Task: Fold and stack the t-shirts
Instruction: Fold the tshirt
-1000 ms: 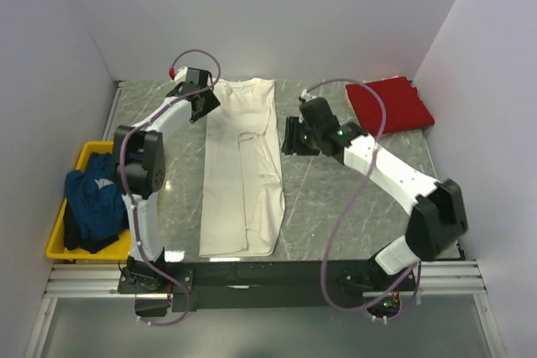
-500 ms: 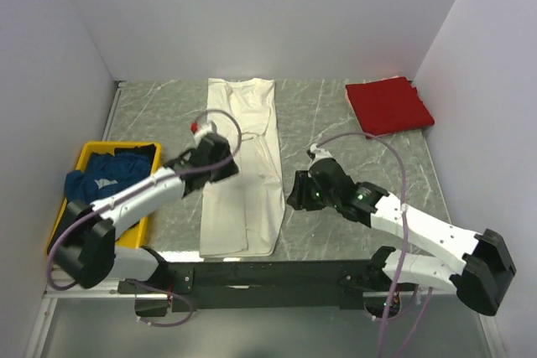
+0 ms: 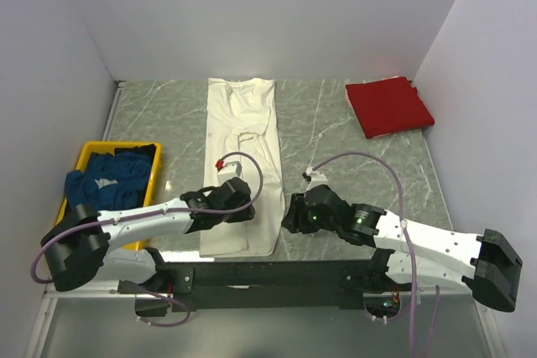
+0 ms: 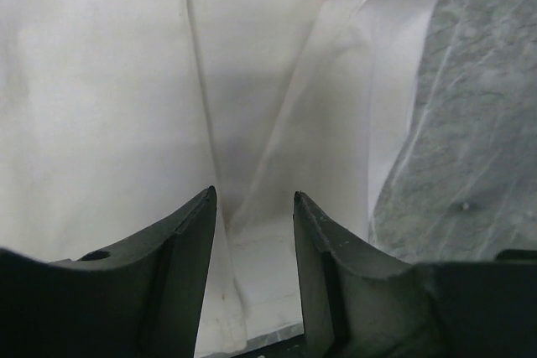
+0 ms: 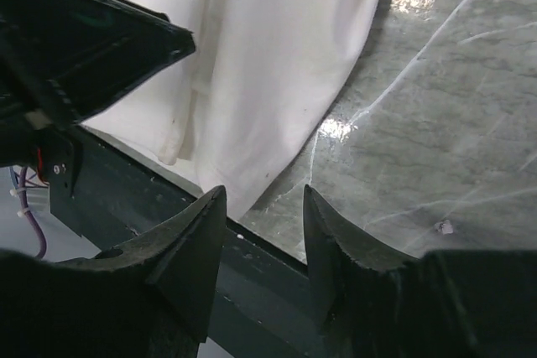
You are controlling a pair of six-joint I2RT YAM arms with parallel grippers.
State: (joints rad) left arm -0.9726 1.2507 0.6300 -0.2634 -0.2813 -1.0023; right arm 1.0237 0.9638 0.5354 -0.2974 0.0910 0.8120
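Observation:
The cream-white t-shirt lies as a long folded strip down the middle of the table, collar end far, hem at the near edge. My left gripper is open and empty just above the middle of its near part; cloth fills the left wrist view. My right gripper is open and empty beside the shirt's near right corner. The red t-shirt lies folded at the far right. The dark blue t-shirt with a white mark is bunched in the yellow tray.
The yellow tray stands at the left edge of the table. The black front rail runs along the near edge under both grippers, and shows in the right wrist view. White walls close in the table on three sides.
The left arm has swung from near the far end of the cream-white shirt, and the right from beside its middle, down towards its near hem. The shirt, red shirt and blue shirt have not moved.

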